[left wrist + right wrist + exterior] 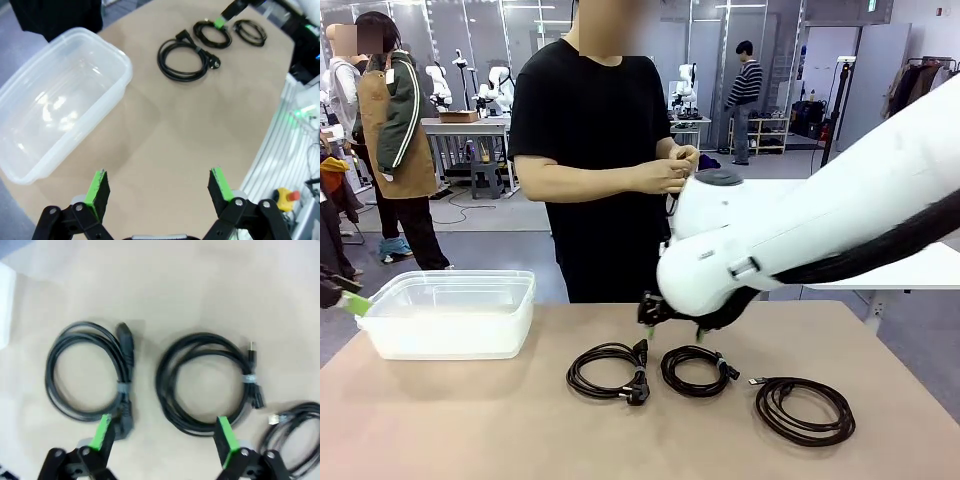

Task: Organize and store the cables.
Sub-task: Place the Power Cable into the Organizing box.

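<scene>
Three cables lie coiled in a row near the table's middle: a left coil (582, 385), a middle coil (695, 392) and a larger right coil (767, 412). My right gripper (675, 332) hangs open just above the gap between the left and middle coils, holding nothing. In the right wrist view its gripper (164, 435) has the left coil (52, 375) and the tied middle coil (165, 385) ahead of it, and the third coil (295, 440) sits at the edge. My left gripper (159, 187) is open and empty above bare table, near the bin.
A clear plastic bin (450, 345) stands empty at the table's left, also seen from the left wrist as the bin (122, 57). A person in a black shirt stands at the far side with both hands (670, 170) together at chest height.
</scene>
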Robot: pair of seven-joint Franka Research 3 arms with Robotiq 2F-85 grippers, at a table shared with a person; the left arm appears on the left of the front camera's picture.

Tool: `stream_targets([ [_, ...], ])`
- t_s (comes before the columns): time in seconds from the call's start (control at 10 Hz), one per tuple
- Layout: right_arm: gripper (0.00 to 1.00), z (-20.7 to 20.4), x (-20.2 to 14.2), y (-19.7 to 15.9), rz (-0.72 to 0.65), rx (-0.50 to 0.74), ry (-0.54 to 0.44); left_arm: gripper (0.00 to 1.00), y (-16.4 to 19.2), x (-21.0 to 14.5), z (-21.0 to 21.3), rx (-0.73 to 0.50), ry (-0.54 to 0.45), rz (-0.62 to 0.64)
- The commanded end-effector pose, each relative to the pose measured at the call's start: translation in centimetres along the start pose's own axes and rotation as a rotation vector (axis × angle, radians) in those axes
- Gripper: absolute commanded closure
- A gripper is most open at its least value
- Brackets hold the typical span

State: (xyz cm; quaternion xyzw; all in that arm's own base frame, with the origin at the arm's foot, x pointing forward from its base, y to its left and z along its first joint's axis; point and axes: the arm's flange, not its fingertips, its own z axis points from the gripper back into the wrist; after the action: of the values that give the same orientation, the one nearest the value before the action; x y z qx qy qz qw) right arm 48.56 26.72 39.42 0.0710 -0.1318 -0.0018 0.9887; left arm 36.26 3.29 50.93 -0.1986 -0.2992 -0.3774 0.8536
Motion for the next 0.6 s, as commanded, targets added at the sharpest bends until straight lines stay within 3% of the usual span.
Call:
stream_targets([
  [0.0, 0.00, 3.8, -1.8, -6.3, 0.059, 0.055, -0.048, 0.00, -0.9, 3.9, -2.2, -0.032, 0.059, 0.047],
  [0.5, 0.00, 11.8, -6.5, -23.0, 0.275, 0.165, -0.069, 0.00, -8.3, 12.8, -11.6, -0.042, 0.203, 0.136],
])
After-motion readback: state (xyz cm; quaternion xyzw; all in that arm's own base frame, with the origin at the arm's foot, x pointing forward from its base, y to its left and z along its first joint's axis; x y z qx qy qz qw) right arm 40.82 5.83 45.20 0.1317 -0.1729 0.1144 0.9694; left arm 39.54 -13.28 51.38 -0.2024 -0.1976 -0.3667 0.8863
